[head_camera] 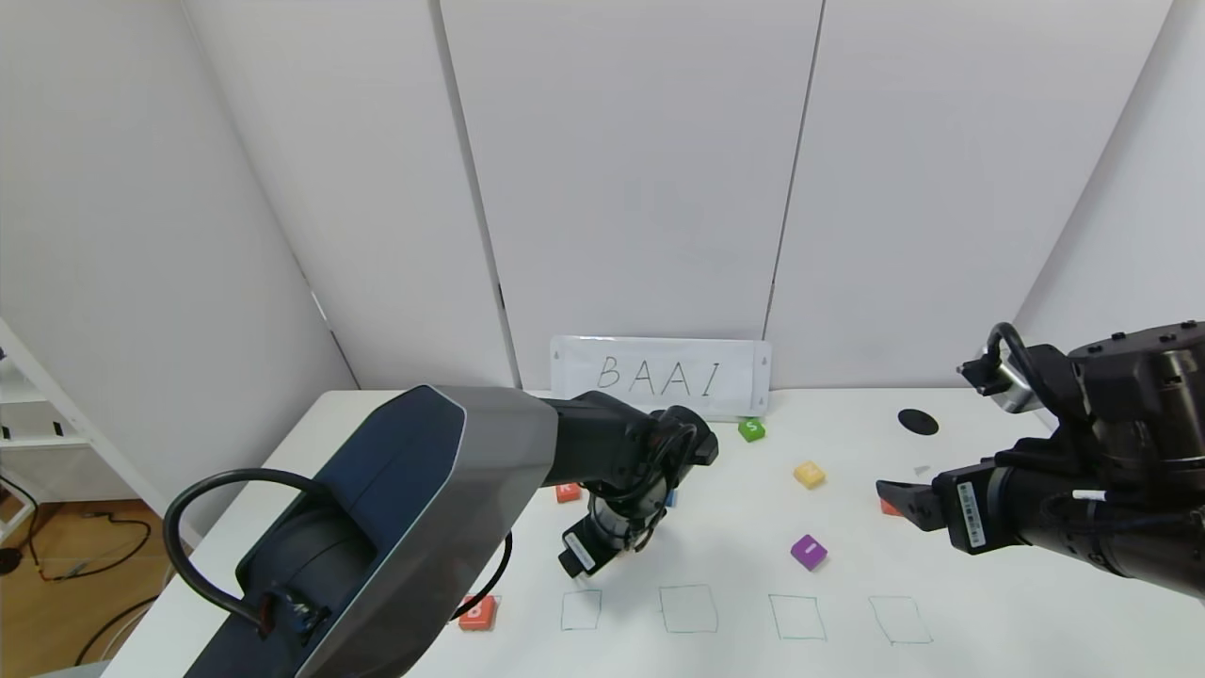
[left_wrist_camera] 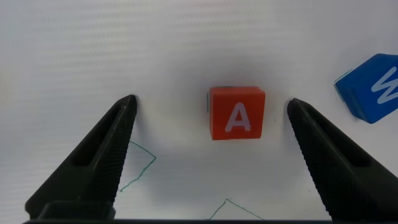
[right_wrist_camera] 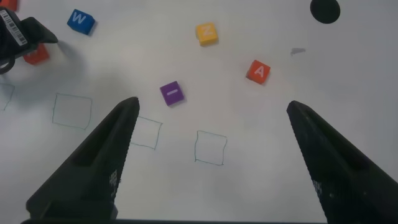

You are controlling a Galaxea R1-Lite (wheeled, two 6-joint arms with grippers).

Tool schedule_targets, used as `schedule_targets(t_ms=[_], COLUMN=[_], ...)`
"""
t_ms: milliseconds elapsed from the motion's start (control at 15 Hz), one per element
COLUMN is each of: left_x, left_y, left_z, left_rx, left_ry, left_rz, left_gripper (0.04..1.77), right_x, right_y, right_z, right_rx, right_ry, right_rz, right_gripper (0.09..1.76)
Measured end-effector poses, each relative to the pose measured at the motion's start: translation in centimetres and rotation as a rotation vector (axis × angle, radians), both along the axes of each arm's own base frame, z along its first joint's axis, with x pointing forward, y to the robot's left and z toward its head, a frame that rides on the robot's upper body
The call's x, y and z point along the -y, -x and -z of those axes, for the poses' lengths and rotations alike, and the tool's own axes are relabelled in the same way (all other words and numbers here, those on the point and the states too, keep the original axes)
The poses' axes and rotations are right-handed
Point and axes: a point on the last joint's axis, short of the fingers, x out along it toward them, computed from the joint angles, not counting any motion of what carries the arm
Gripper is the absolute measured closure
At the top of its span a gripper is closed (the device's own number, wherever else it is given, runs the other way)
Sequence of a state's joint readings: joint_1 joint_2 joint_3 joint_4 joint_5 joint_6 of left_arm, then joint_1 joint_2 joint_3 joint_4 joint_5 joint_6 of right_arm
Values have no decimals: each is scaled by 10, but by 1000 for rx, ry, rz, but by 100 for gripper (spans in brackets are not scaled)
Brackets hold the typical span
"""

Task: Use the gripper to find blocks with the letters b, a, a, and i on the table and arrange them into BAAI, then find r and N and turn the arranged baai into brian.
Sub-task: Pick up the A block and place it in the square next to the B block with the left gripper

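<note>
A: Orange-red is what the left claw (left_wrist_camera: 211, 134) has lined up: an A block (left_wrist_camera: 237, 112) sits flat on the white worktop (left_wrist_camera: 186, 43) between its 2 fingers, which are spread wide and touch nothing. The block is a bit nearer one finger than the other.

B: Why there?

A: My guess is that it is poised for a pick. The green corner lines just beside the block belong to the drawn squares (head_camera: 688, 608), so the A is close to where it should end up. A blue W block (left_wrist_camera: 372, 88) lies off to one side, outside the fingers, so closing them should not nudge it.

B: And the other arm?

A: The right claw (right_wrist_camera: 208, 155) hangs above the worktop's right half, its fingers likewise spread and empty. From there it overlooks the purple block (right_wrist_camera: 171, 93), a second orange-red A (right_wrist_camera: 258, 72), and a yellow block (right_wrist_camera: 206, 33).

B: How far along is the word?

A: Barely started, I would say. From the head camera, an orange-red B (head_camera: 477, 612) rests at the left end of the row, partly hidden by the left arm; the 4 squares I can see are bare. The paper sign (head_camera: 659, 376) at the back wall reads BAAI, presumably as the model. A green block (head_camera: 751, 429) sits just in front of it.
</note>
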State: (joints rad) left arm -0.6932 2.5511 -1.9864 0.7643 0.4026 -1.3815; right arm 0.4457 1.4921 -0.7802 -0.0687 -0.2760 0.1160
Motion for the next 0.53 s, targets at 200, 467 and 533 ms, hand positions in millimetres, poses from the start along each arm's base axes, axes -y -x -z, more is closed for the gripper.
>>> schedule_targets(t_ms=[200,467,533], left_x=[0,2,2], left_y=[0,2,1], left_z=[0,3,3], left_rx=[-1,1,0], left_ry=[-2,-16,-18], left_rz=[2,8,8], left_gripper=[46,96,107], right_x=[0,0,0], right_y=[0,1,1], right_z=[0,0,0], right_rx=[0,-1,-1], right_ry=[0,0,0], right_rz=[-1,-1,-2], right_gripper=[14,14,14])
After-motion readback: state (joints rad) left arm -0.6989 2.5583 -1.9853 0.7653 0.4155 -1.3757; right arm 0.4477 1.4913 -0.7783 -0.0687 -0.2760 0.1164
